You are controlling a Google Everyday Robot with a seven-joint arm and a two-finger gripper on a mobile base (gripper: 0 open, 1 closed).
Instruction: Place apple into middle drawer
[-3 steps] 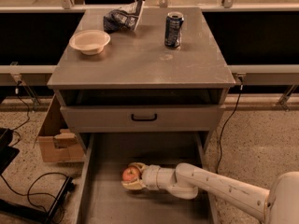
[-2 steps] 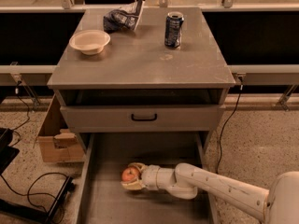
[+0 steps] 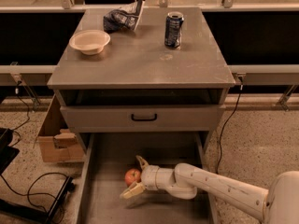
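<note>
Reaching low into the middle drawer [image 3: 159,148], pulled out beneath the shut drawer front [image 3: 140,118], with the pincer [image 3: 131,177] spread wide, one finger either side of the apple [image 3: 132,175] and seemingly not pressing it. Apple resting on the flat floor, left of centre, hemmed by low walls against rolling away. Judged nearly done: only a clean backing-out left, without nudging the fruit. Up on the tabletop [image 3: 140,64], well apart: bowl [image 3: 89,41], soda can [image 3: 174,29], crumpled bag [image 3: 122,17].

Matt grey metal on middle drawer [image 3: 107,148] and cabinet top [image 3: 140,59]. Glossy skin on apple [image 3: 132,176]. Smooth cream plastic on gripper [image 3: 132,177], fingers apart, at apple's 3 o'clock. Shiny can [image 3: 173,30], matt cardboard box [image 3: 58,143].
</note>
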